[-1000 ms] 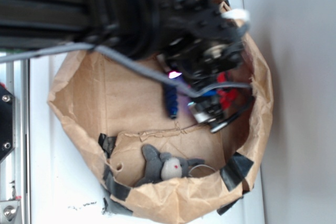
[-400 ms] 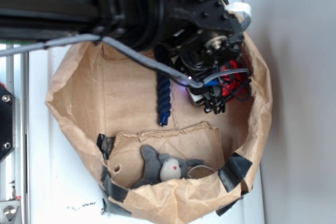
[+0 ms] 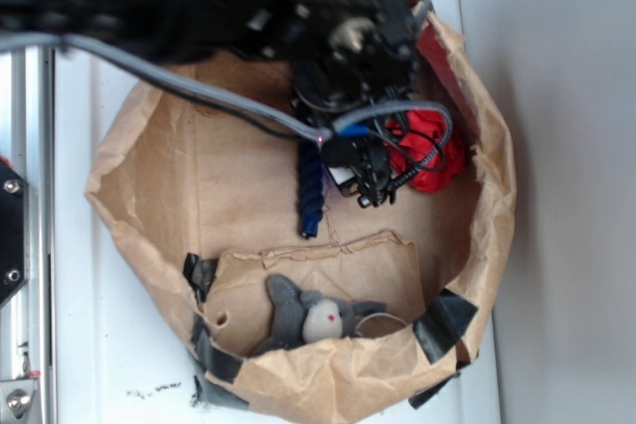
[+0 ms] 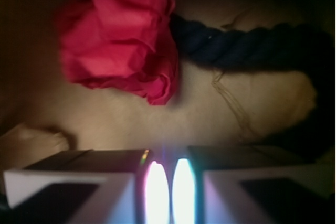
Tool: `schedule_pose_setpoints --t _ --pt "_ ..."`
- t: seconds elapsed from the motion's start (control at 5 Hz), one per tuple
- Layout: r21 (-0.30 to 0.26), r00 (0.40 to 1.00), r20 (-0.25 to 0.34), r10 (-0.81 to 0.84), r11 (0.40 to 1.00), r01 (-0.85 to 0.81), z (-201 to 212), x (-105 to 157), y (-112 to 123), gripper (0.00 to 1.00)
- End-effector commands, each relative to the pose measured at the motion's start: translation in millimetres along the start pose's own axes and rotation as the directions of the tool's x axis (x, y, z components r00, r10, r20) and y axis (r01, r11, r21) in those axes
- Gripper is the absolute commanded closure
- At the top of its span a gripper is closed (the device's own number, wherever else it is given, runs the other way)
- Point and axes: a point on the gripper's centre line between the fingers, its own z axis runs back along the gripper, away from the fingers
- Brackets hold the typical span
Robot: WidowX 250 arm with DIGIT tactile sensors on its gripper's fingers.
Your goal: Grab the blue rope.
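- Brown paper bag (image 3: 159, 196), rim rolled down, leaves open floor left of the blue rope (image 3: 311, 186).
- Gripper (image 3: 370, 186) hangs between rope and red cloth flower (image 4: 123, 40), jaws nearly together, holding nothing.

Dark navy twisted blue rope (image 3: 312, 189), lying flat, 1 end beside red cloth flower (image 4: 123, 38)

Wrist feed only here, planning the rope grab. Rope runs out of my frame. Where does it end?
Observer: Exterior view: the blue rope lies bent on the floor of the paper bag. Its free end stops just short of a cardboard flap.
Operator: Gripper relative to it?
Observer: The gripper sits beside the rope, between it and the red flower, not over it.
Operator: Anything else in the bag?
Observer: A grey stuffed toy on the flap, apart from the rope.
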Motion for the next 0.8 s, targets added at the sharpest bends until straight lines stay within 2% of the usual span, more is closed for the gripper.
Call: schedule_pose_setpoints --t 0.0,0.2,0.4,0.6 --pt "-0.049 0.996 0.076 0.053 0.998 -0.05 35.0 -11.2 14.3 0.0" --pt "-0.01 0.992 0.056 0.111 0.994 -0.111 19.3 -18.5 21.6 0.0" --pt "0.034 0.993 0.058 0.1 0.994 -0.102 4.0 -21.6 24.8 0.0" --pt "0.07 0.994 0.018 0.103 0.992 -0.104 -19.0 -21.3 25.2 0.0"
